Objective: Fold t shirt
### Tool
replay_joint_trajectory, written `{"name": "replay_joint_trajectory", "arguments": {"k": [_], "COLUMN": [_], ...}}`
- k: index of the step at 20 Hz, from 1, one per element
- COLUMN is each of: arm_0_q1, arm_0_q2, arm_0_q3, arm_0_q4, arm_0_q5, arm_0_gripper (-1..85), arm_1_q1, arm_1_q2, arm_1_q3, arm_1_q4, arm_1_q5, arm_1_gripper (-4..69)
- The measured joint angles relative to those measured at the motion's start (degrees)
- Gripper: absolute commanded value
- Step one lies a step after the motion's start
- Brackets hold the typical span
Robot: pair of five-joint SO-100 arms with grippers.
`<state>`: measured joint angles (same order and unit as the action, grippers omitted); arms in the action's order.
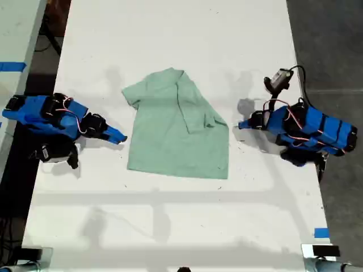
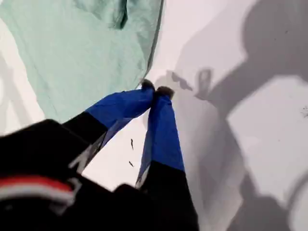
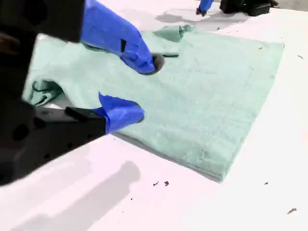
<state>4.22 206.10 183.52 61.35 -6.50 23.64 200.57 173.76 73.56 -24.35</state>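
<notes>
Your second tool (image 3: 144, 89) gapes wide over the t shirt (image 1: 178, 127) on the white surface (image 1: 170, 34), while your first tool (image 2: 156, 90) sits pinched closed and empty beside its hem.

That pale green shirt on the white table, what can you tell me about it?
The pale mint-green cloth t shirt is plain, soft and creased. It lies flat on the white table. The sleeve on the exterior view's right is folded inward over the body; the other sleeve sticks out. Neither gripper holds it: my first gripper is shut beside its edge, my second gripper open at it.
</notes>
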Motion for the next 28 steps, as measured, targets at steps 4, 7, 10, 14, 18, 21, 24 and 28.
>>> {"name": "replay_joint_trajectory", "arguments": {"k": [4, 7, 10, 14, 18, 21, 24, 28], "arm_0_q1": [-16.44, -20.48, -20.65, -20.48, -27.42, -41.84, -52.29, -53.79], "arm_0_q2": [0.00, 0.00, 0.00, 0.00, -13.97, -45.09, -67.68, -85.87], "arm_0_q3": [0.79, 0.79, 0.79, 0.79, -10.20, -24.35, -33.05, -42.01], "arm_0_q4": [-5.10, -5.63, -5.71, -5.80, -7.21, -8.44, -9.84, -11.60], "arm_0_q5": [10.90, 12.48, 12.48, 12.39, 18.98, 32.08, 39.81, 41.22], "arm_0_gripper": [-0.1, -0.1, -0.1, -0.1, 14.5, 17.5, 18.0, 17.8], "arm_1_q1": [0.00, 0.00, 0.00, 0.00, 0.26, 0.44, 0.44, 0.44], "arm_1_q2": [0.00, 0.00, 0.00, 0.00, 0.00, 0.00, 0.00, 0.00], "arm_1_q3": [0.00, 0.00, 0.00, 0.00, 0.00, 0.00, 0.00, 0.00], "arm_1_q4": [0.00, 0.00, 0.00, 0.00, 0.00, 0.00, 0.00, 0.00], "arm_1_q5": [0.62, 0.62, 0.62, 0.79, 0.79, 0.79, 0.79, 0.79], "arm_1_gripper": [1.4, 1.4, 1.4, 1.4, 1.4, 1.4, 1.4, 1.4]}}
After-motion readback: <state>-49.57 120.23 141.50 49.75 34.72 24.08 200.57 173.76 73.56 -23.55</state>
